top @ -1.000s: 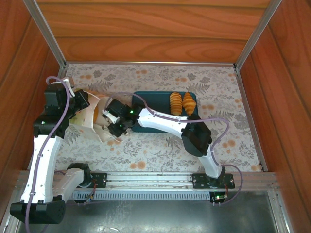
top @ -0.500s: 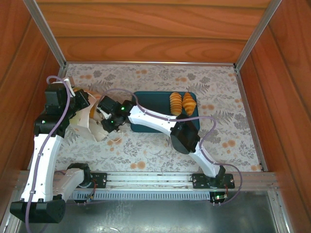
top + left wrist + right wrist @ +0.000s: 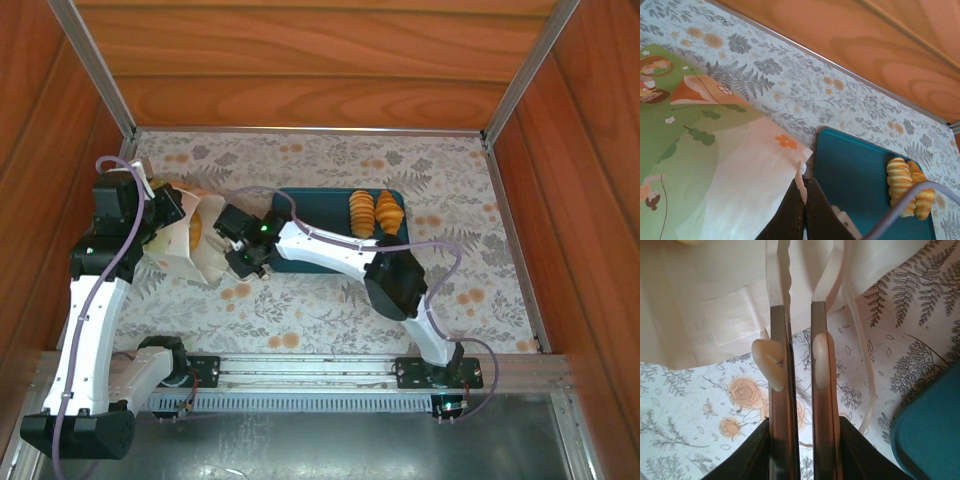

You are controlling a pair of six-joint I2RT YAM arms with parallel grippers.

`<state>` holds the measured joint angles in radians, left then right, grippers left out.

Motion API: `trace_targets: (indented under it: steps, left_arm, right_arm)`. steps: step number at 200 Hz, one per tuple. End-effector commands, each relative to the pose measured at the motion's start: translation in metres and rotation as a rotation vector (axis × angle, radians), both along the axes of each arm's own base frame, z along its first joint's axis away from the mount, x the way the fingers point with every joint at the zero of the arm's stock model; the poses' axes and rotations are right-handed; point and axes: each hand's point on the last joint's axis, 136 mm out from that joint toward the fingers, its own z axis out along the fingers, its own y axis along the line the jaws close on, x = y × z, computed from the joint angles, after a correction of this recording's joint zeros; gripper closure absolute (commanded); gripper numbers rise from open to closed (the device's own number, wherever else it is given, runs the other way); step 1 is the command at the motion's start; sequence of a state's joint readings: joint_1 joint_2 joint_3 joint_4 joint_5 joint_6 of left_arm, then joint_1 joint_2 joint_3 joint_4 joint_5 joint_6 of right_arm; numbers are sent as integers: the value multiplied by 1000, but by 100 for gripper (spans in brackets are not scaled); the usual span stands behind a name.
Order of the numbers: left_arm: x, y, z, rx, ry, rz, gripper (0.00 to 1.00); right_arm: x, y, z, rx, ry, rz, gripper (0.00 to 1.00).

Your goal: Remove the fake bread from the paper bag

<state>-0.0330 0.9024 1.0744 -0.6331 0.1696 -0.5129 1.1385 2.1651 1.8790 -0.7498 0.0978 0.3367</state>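
Right gripper, jaws narrowly parted, hangs at the mouth of the white-and-green flower-printed paper bag. Left gripper is clenched on the bag's rim. One golden toy pastry shows inside. Beyond, two ridged croissants lie on the teal rectangular tray.

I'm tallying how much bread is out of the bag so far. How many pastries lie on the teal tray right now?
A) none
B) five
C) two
C: two ridged croissants lie side by side at the right end of the teal tray, seen from the top camera.
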Motion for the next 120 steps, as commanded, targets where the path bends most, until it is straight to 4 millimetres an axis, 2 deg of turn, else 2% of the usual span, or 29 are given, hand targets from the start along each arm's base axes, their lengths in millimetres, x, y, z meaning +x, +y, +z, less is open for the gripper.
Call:
trace_targets:
  steps: [1, 22, 43, 72, 100, 120]
  left_arm:
    - [2, 0, 7, 0, -13, 1, 100]
    - [2, -1, 8, -6, -15, -3, 100]
    - [2, -2, 9, -14, -18, -4, 100]
    - [2, -4, 11, -29, -23, -7, 100]
    - [4, -4, 14, -31, -37, -7, 100]
    - [5, -5, 15, -35, -44, -12, 100]
  right_arm:
    - [3, 6, 42, 114, -35, -35, 66]
    - [-1, 15, 54, 184, -25, 6, 65]
    - [-4, 24, 57, 214, 1, 35, 61]
    - [2, 30, 52, 225, 55, 15, 59]
    - [8, 44, 62, 351, 196, -1, 56]
    - [18, 47, 59, 358, 212, -29, 53]
